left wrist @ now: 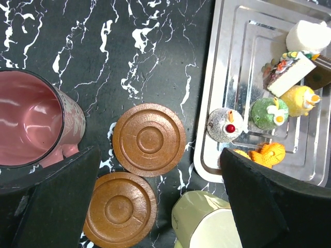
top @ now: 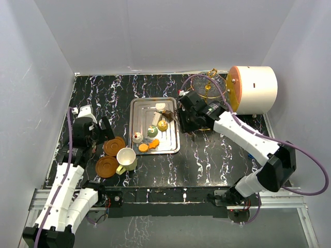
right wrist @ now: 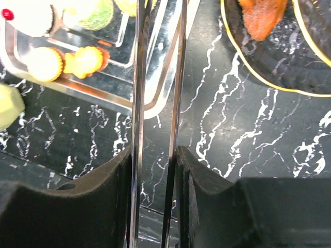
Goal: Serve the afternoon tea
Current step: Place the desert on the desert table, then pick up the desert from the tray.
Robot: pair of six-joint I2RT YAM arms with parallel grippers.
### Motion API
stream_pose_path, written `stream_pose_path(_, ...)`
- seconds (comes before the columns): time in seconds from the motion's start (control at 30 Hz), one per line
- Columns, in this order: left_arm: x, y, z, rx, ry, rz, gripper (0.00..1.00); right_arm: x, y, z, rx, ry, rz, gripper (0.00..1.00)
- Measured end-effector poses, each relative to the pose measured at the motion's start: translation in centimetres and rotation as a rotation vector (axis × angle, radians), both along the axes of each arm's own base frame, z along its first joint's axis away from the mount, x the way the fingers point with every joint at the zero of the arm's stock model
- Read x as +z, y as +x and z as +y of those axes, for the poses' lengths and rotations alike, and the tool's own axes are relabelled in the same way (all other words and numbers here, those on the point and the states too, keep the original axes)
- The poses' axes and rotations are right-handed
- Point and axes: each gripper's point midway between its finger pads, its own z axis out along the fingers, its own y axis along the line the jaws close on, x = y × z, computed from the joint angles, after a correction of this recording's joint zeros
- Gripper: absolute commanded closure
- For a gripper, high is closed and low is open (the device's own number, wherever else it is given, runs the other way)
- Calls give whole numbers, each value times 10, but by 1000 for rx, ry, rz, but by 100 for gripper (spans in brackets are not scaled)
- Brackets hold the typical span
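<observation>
The left hand (left wrist: 158, 165) hangs with its 2 black fingers (left wrist: 57, 201) spread wide, holding nothing, above 2 brown round saucers (left wrist: 149, 139) that lie just beside each other on the black, white-veined surface (left wrist: 145, 46). A maroon cup (left wrist: 31, 124), pink inside, stands just left of them beside 1 finger. A cream cup (left wrist: 207, 222) stands just right of the nearer saucer, near a corner of the rectangular steel tray (left wrist: 243, 31). On the tray sit the small cakes (top: 152, 131): a white cylinder-shaped piece, a white slice with coloured topping, a yellow piece, a green piece, a pale round piece with a red dot, and an orange piece at the near edge. The right hand (right wrist: 153, 155) is closed on a pair of thin shiny metal tongs (right wrist: 138, 77), with 1 finger pressed against each blade. The blades cross the tray's rim, and their tips are out of the wrist view. Just to their right an orange cake (right wrist: 261, 18) lies on a gold-rimmed glass tier. The glass stand with gold frame (top: 209, 85) stands at the far right of the surface, beside a big white cylinder with an orange end (top: 256, 90).
</observation>
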Motion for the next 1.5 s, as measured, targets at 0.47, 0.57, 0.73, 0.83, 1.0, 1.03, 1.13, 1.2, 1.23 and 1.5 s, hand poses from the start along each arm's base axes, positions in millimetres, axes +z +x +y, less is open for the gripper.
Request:
stream_pose_path(0.47,11,-5,1,2,-13,-70,1,20,-43,2,57,215,-16,65)
stream_pose_path(0.57,11,-5,1,2,-13,-70,1,23,-48,5,71,243,-6,64)
stream_pose_path(0.73,11,-5,1,2,-13,-70,1,26,-52,11,92,281,4,64)
stream_pose_path(0.83,12,-6,1,2,-14,-72,1,18,-56,11,97,281,30,64)
stream_pose_path(1.0,12,-6,1,2,-15,-76,1,10,-62,11,96,281,64,64)
stream_pose_path(1.03,12,-6,1,2,-14,-75,1,11,-62,11,97,284,65,64)
stream_pose_path(1.13,13,-6,1,2,-15,-76,1,11,-63,13,97,290,68,64)
stream_pose_path(1.2,13,-6,1,2,-15,-77,1,11,-63,13,95,293,72,64)
stream_pose_path(1.23,13,-6,1,2,-15,-77,1,10,-63,14,93,294,77,64)
stream_pose_path(1.5,11,-6,1,4,-16,-70,1,1,-48,17,24,255,101,63)
